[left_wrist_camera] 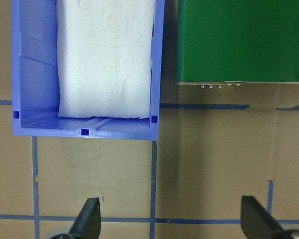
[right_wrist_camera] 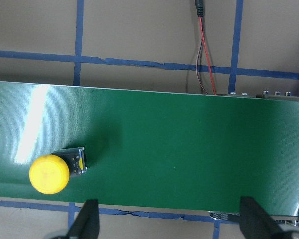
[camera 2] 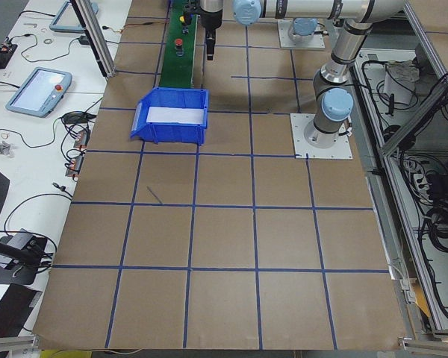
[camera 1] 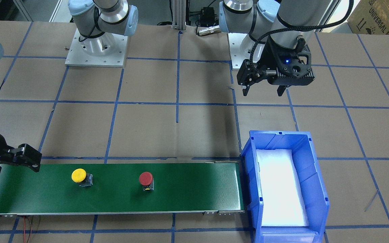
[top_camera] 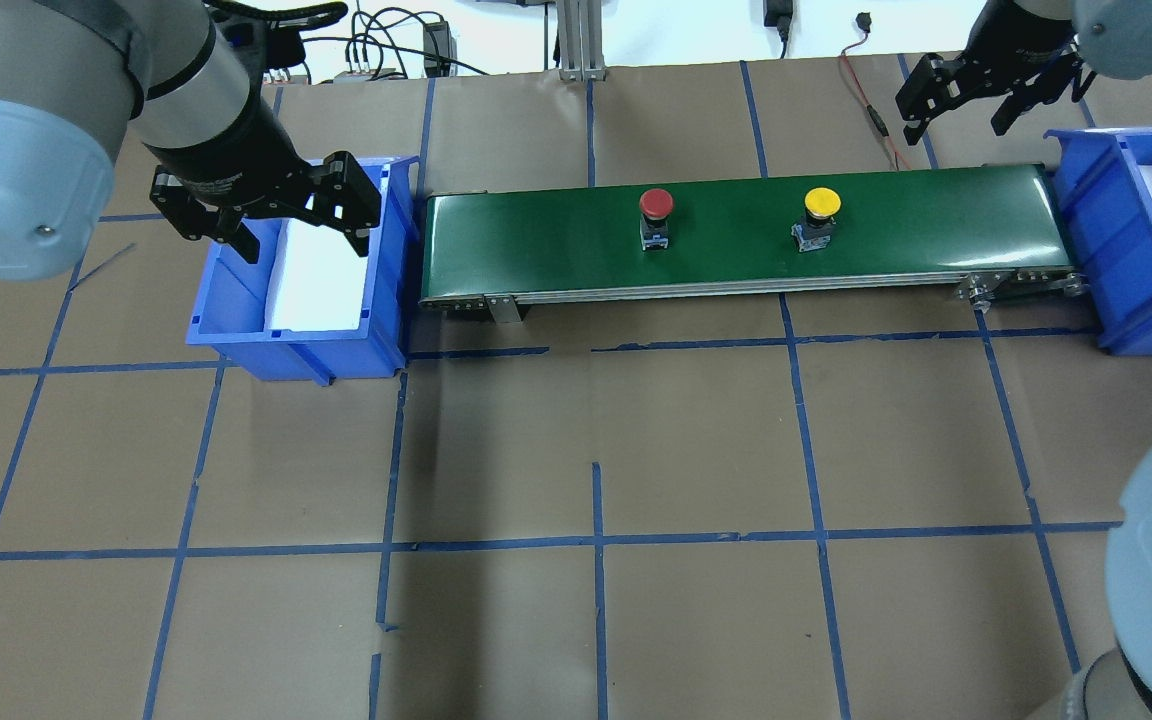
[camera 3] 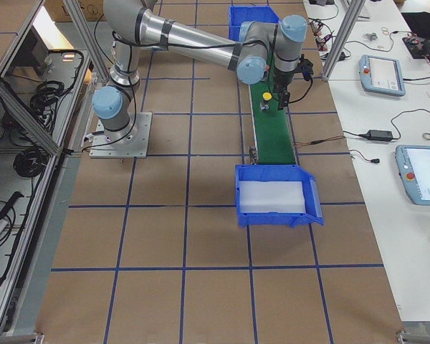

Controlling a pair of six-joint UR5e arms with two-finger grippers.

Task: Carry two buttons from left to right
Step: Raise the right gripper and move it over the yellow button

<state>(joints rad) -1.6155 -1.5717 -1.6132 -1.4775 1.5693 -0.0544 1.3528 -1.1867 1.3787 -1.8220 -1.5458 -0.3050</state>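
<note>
The yellow-capped button [top_camera: 822,204] and the red-capped button [top_camera: 656,205] stand upright on the green conveyor belt [top_camera: 536,240], the red one near its middle. Both also show in the front view, the yellow button [camera 1: 79,176] and the red button [camera 1: 146,179]. My left gripper [top_camera: 303,240] is open and empty above the left blue bin [top_camera: 296,345]; its wrist view shows spread fingertips [left_wrist_camera: 88,219] and the bin's white foam. My right gripper [top_camera: 956,115] is open and empty above the belt's right part. The right wrist view shows the yellow button [right_wrist_camera: 50,173] at lower left.
A second blue bin [top_camera: 1106,240] with white foam stands at the belt's right end. A red and black wire [right_wrist_camera: 205,59] lies on the table behind the belt. The table is brown paper with a blue tape grid.
</note>
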